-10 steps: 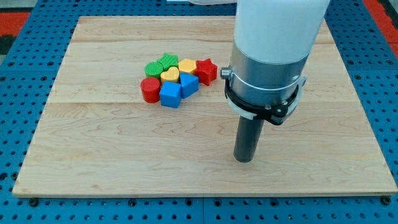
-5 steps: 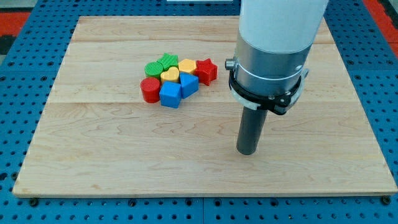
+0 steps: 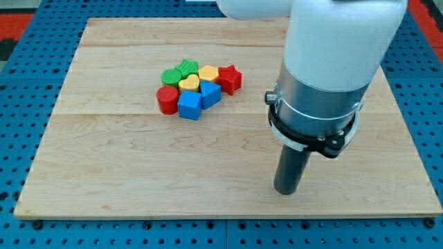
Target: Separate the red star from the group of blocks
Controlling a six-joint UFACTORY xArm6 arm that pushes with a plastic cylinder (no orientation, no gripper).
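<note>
The red star (image 3: 230, 78) sits at the right end of a tight cluster of blocks on the wooden board (image 3: 104, 159). It touches a yellow block (image 3: 208, 72) and is next to a blue block (image 3: 210, 93). The cluster also holds a yellow heart (image 3: 189, 84), a blue cube (image 3: 190, 105), a red cylinder (image 3: 167, 99) and two green blocks (image 3: 179, 71). My tip (image 3: 286, 190) rests on the board well below and to the right of the cluster, far from the red star and touching no block.
The arm's large white and grey body (image 3: 325, 76) hangs over the board's right part. A blue pegboard surface (image 3: 28, 83) surrounds the board.
My tip has moved toward the view's right and bottom, farther from the cluster. The blocks have not moved.
</note>
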